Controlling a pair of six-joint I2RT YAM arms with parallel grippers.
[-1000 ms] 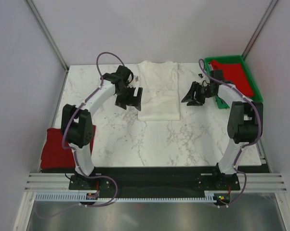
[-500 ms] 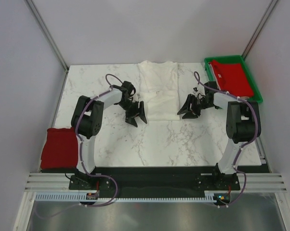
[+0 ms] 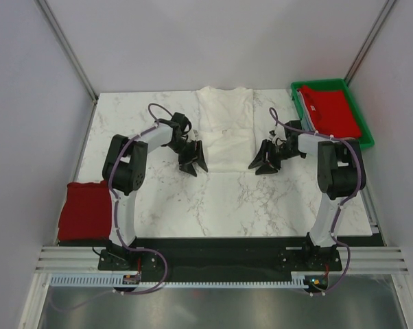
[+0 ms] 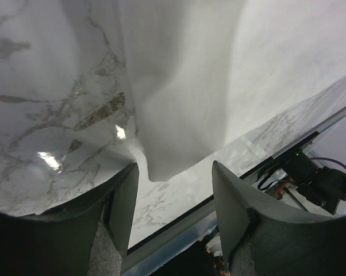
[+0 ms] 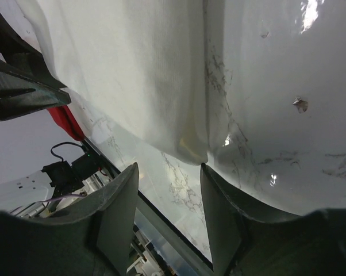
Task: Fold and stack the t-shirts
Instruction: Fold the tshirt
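Top view, white t-shirt (image 3: 226, 130): lay flat at the top middle of the table (image 3: 193, 205).
Left wrist view, left gripper (image 4: 173, 195): jaws apart, shirt corner between them, not pinched.
Right wrist view, right gripper (image 5: 166, 195): jaws apart around the other corner.

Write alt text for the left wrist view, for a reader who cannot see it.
The corner of a white t-shirt lies on the marble table, framed between the left gripper's open dark fingers, not yet gripped.
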